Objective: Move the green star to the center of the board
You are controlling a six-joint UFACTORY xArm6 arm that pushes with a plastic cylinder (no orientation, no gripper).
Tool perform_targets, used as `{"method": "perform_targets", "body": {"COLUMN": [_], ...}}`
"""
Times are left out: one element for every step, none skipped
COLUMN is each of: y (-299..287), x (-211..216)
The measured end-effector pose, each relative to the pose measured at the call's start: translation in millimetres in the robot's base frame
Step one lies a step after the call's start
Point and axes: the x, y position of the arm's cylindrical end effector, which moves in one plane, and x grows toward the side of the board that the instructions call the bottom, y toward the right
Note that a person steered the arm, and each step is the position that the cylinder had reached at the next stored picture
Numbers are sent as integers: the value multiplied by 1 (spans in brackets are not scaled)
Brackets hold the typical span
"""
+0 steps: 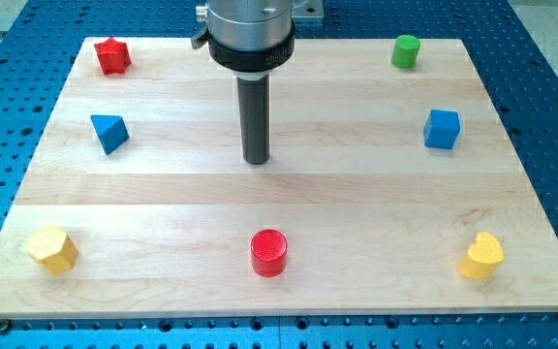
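Note:
No green star shows on the board; the only green block is a green cylinder (406, 50) at the view's top right. My tip (256, 160) rests on the wooden board (356, 194) a little above its middle, touching no block. The red cylinder (268, 253) lies well below the tip. The blue triangle (109, 132) lies far to the tip's left.
A red star (112, 56) sits at the top left, a blue cube (442, 129) at the right, a yellow hexagon (51, 250) at the bottom left and a yellow heart (480, 256) at the bottom right. A blue perforated table surrounds the board.

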Motion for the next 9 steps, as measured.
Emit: {"method": "perform_targets", "body": {"y": [0,0,0,-2,-3,-3,-3,49,80], "x": [0,-4,-4,-4,-5,-5,-18,-107,-170]}}
